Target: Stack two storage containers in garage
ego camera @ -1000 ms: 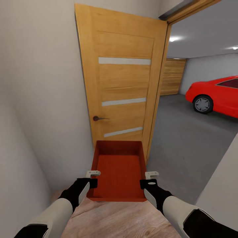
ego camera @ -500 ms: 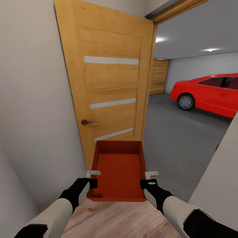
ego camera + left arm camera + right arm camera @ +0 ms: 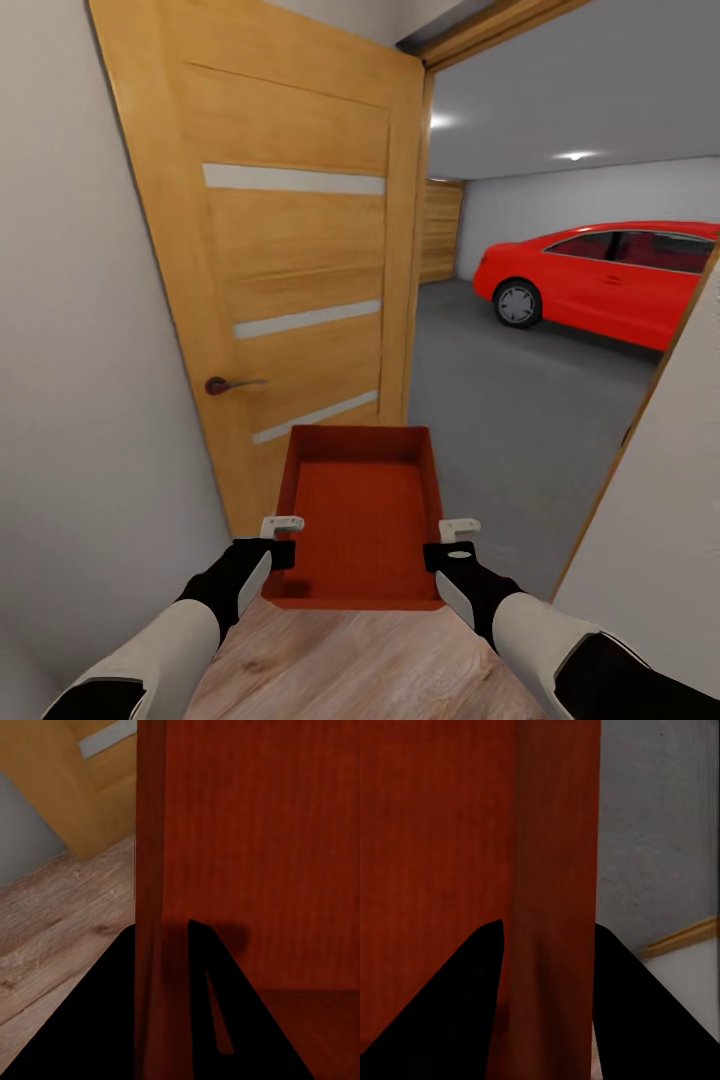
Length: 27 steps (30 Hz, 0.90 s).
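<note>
1. I have the storage container (image 3: 362,520) held level in front of me, at the doorway between the wood-plank floor (image 3: 350,665) and the garage floor (image 3: 510,420).
2. My left gripper (image 3: 281,539) clamps its left wall (fingers straddling the wall).
3. My right gripper (image 3: 452,541) clamps the right wall.
4. The orange-wood door (image 3: 290,270) stands open just ahead; a red car (image 3: 610,280) sits well beyond.

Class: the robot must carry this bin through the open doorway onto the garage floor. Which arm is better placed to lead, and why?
Neither alone. The left tool and right tool each clamp a side wall of the storage container, so both carry together. The right sits nearer the doorway opening.
</note>
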### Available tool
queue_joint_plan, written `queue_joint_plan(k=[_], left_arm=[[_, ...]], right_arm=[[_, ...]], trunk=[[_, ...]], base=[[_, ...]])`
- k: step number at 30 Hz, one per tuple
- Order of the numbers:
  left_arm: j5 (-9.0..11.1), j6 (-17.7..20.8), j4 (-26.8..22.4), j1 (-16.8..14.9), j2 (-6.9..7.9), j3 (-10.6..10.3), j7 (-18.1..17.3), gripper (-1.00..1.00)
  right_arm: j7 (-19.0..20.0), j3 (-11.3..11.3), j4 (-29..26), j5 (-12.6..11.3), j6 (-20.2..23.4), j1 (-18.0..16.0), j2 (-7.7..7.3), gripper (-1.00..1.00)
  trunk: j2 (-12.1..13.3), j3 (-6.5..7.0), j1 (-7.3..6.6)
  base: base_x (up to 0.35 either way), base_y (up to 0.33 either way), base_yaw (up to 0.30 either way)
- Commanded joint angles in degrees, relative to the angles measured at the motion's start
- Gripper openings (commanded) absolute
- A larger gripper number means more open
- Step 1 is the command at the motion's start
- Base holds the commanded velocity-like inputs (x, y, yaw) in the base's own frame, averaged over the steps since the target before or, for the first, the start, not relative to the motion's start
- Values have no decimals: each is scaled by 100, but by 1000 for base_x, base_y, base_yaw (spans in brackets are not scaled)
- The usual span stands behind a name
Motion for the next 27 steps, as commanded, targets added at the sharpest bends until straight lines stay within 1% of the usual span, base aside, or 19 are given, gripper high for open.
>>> queue_joint_plan(k=[1,22,27], left_arm=[[-22,36,-19,-2,2,-2,52,-100],[-24,36,-19,-2,2,-2,52,-100],[-25,36,-19,-2,-2,-2,52,-100]], right_arm=[[-37,39,-21,-78,47,-6,2,-100],[-37,39,-21,-78,47,-6,-2,-100],[-35,39,-21,-78,47,-6,-9,-100]], trunk=[[-14,-13,5],[-14,-13,5],[-14,-13,5]], base=[[151,126,-250],[151,126,-249],[151,126,-78]])
